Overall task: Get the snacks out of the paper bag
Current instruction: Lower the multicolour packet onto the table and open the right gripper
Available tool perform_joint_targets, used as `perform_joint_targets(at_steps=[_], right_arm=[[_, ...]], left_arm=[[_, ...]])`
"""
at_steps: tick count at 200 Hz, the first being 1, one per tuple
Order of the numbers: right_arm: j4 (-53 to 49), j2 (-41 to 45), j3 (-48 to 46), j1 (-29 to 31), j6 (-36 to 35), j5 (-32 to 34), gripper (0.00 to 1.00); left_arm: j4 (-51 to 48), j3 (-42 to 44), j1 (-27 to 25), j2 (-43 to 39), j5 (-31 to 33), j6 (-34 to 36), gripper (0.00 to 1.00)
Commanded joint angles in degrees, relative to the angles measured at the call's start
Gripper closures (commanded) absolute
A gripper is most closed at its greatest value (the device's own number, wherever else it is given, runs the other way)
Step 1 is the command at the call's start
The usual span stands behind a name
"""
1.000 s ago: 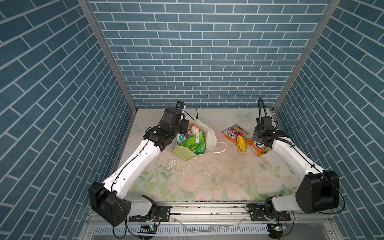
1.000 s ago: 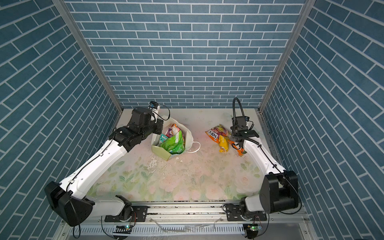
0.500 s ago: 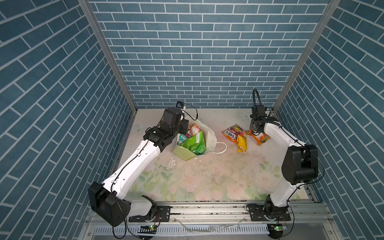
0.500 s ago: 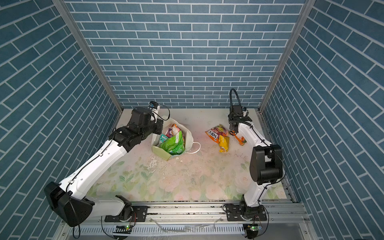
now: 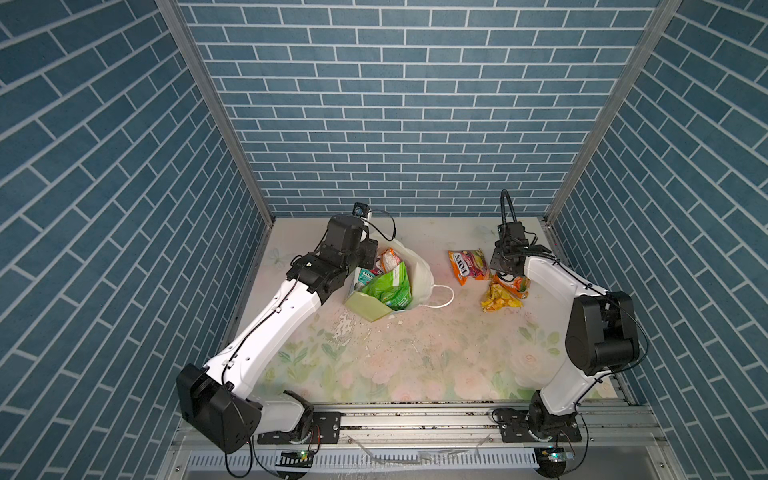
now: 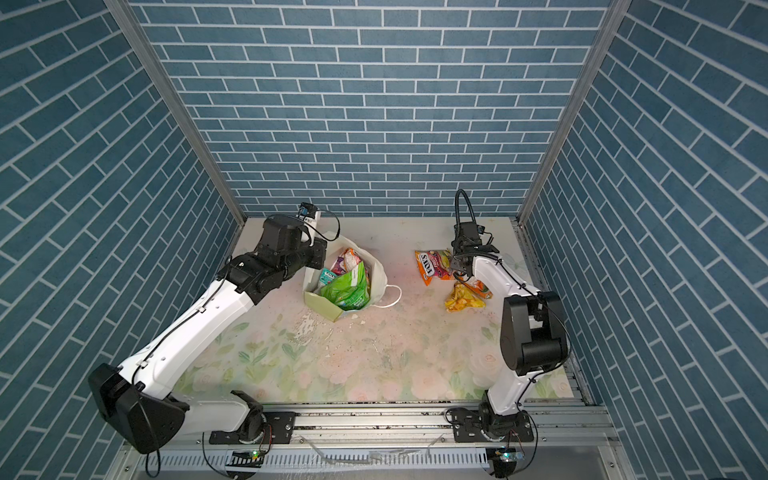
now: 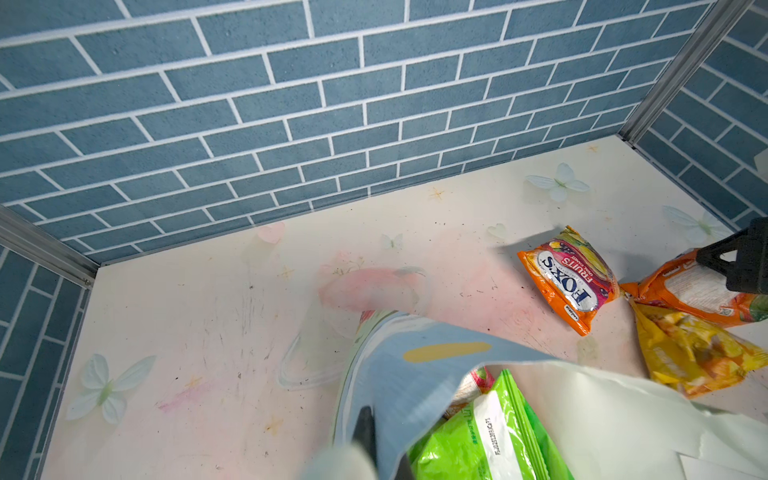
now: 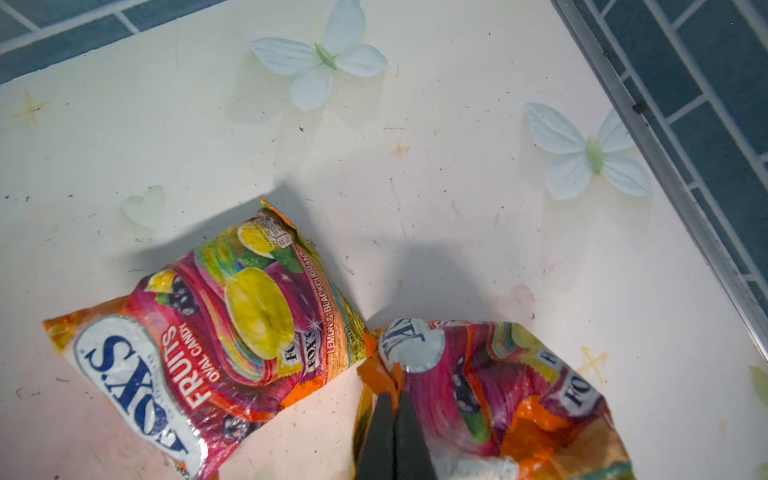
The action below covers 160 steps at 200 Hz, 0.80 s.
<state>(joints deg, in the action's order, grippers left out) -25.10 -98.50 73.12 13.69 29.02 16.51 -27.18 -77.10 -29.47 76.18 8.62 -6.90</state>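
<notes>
The paper bag (image 5: 365,305) (image 6: 324,305) stands tilted at the back left with its mouth open. In it I see a bright green packet (image 5: 390,286) (image 7: 478,440), a teal-and-white one (image 5: 365,275) and a FOX'S packet (image 5: 388,259). My left gripper (image 5: 366,262) (image 7: 382,453) is shut on the bag's rim (image 7: 415,374). On the mat to the right lie a FOX'S packet (image 5: 467,266) (image 8: 208,332) and a yellow-orange packet (image 5: 498,299) (image 7: 690,353). My right gripper (image 5: 500,274) (image 8: 392,399) is shut on the edge of another orange FOX'S packet (image 5: 515,286) (image 8: 498,382) just above the yellow one.
Blue brick walls close in the back and both sides; the right wall's metal edge (image 8: 665,174) runs close to my right gripper. White crumbs (image 5: 353,328) are scattered on the flowered mat in front of the bag. A white cord handle (image 5: 440,299) lies beside the bag.
My right arm has folded its elbow up and drawn in, shifting the gripper and the orange FOX'S packet slightly towards the back. The left arm and the bag have not moved.
</notes>
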Motion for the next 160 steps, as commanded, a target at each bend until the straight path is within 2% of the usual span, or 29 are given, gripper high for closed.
perform_joint_targets(at_steps=[1,44,80,160], right_arm=[[-0.66,1.94,-1.11,1.25,3.39,-2.19,1.00],[-0.21,3.72,-1.05,3.23,3.60,-2.99,0.64],[-0.65,5.08,-0.42,4.97,3.59,-2.56,0.47],[0.47,13.83,-1.67,10.27,3.15,1.50,0.43]], left_arm=[[4.15,-0.68,0.29,-2.62,-0.10,-0.49,1.00],[4.48,-0.34,0.29,-2.85,-0.44,-0.66,1.00],[4.32,-0.55,0.23,-2.61,-0.77,-0.77,1.00],[4.49,-0.22,0.20,-2.45,-0.57,-1.11,1.00]])
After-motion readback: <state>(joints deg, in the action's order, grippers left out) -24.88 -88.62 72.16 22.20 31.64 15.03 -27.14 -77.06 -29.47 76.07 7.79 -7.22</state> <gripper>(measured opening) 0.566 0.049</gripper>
